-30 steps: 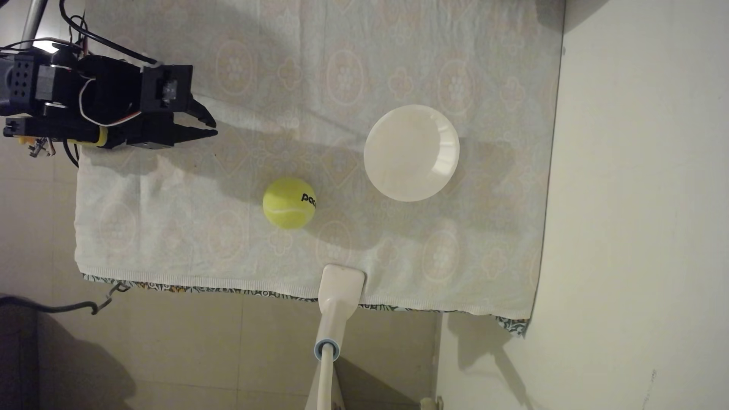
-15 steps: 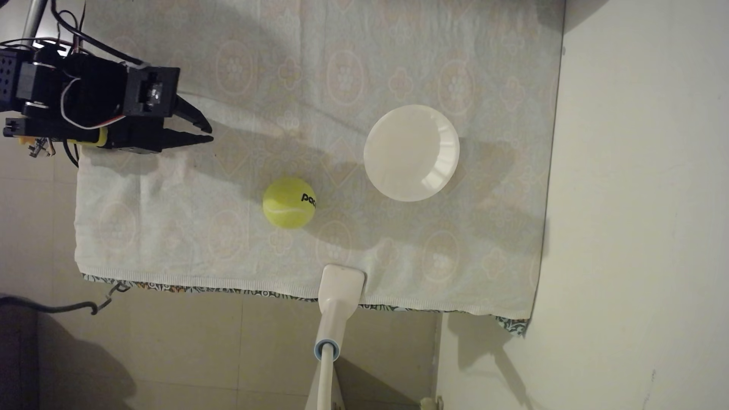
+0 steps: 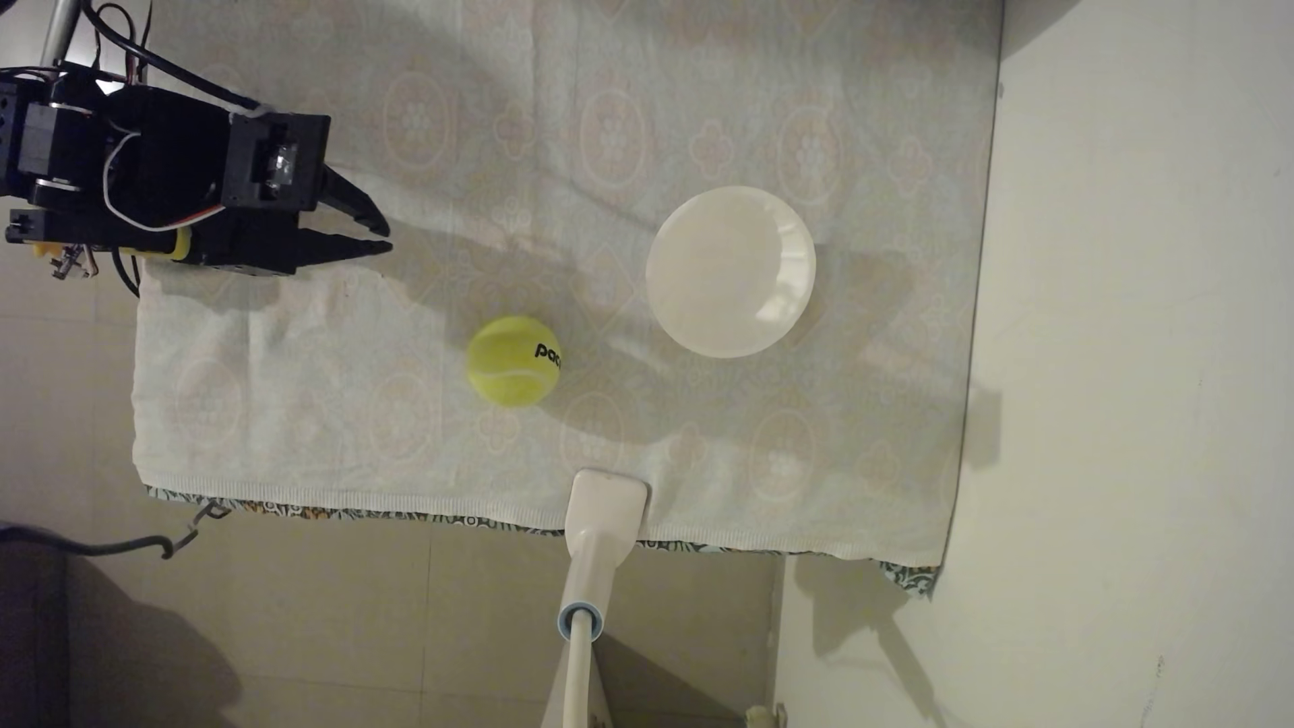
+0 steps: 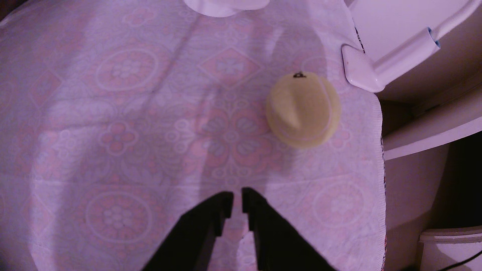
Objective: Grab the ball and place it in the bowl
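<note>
I am at the reach step, my gripper (image 3: 387,236) empty with its jaws only narrowly parted, well apart from the ball (image 3: 513,360) lying on the cloth near the bowl (image 3: 730,271), so I judge I must widen first.

Black arm (image 3: 140,175) enters at the counter's upper-left corner in the fixed view, stretched level toward the right, white and red wires looped over the wrist block. Pincer (image 3: 387,238) over the counter's left edge, empty, tips only a narrow gap apart. In the wrist view the pincer (image 4: 237,194) rises from the bottom edge, fingers (image 4: 208,221) nearly parallel, touching nothing.
</note>
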Robot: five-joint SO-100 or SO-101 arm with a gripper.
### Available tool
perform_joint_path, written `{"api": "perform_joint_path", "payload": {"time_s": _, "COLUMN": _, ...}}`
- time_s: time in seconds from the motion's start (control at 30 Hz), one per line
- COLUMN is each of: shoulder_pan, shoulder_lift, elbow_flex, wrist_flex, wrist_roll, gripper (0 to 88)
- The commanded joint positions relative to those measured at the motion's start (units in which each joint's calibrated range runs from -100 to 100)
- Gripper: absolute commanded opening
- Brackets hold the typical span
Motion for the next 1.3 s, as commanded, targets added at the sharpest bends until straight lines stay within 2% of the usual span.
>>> {"api": "perform_joint_path", "payload": {"time_s": 0.0, "shoulder_pan": 1.54, "shoulder_lift": 3.42, "elbow_flex": -7.05, "wrist_flex": -2.50, "wrist_roll": -0.20, "gripper": 0.2}}
{"api": "perform_joint_path", "payload": {"time_s": 0.37, "shoulder_pan": 3.52, "shoulder_lift": 6.56, "elbow_flex": -10.05, "wrist_flex": -2.83, "wrist_roll": 0.20, "gripper": 0.2}}
{"api": "perform_joint_path", "payload": {"time_s": 0.77, "shoulder_pan": 9.47, "shoulder_lift": 14.60, "elbow_flex": -14.05, "wrist_flex": -6.20, "wrist_roll": 1.32, "gripper": 0.2}}
{"api": "perform_joint_path", "payload": {"time_s": 1.27, "shoulder_pan": 10.46, "shoulder_lift": 21.12, "elbow_flex": -21.50, "wrist_flex": -7.43, "wrist_roll": 1.71, "gripper": 0.2}}
